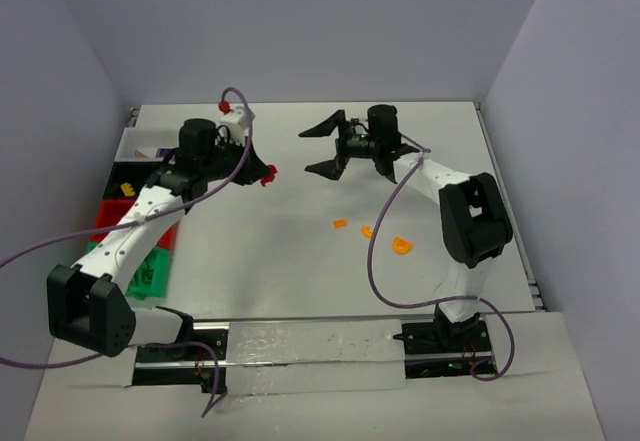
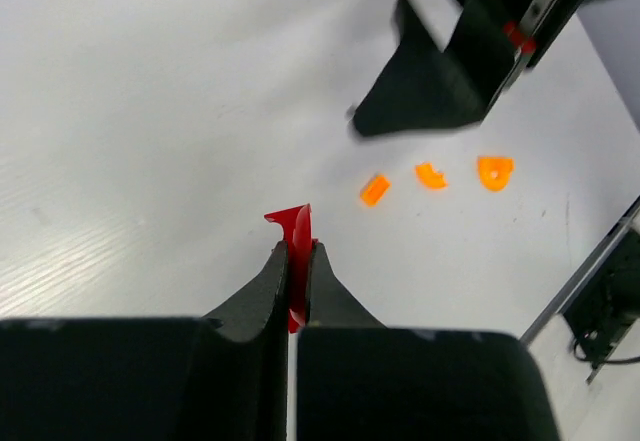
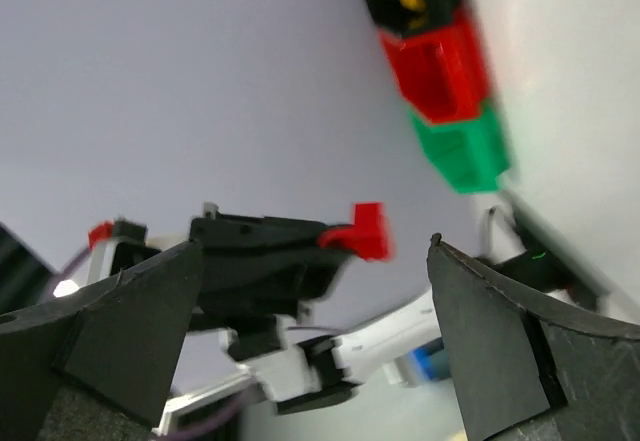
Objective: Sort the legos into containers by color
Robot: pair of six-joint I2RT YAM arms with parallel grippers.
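Left tool [image 2: 298, 259] pinches a red lego [image 2: 292, 223], ready for carrying left to the red bin [image 3: 440, 66]; right tool [image 1: 310, 151] gapes empty.

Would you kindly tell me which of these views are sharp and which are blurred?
Top external: sharp, evenly lit, only faint shadows. Left wrist: the red lego in the left gripper is crisp, the fingers of the right gripper above it blurred. Right wrist: soft throughout, the red bin and green bin smeared.
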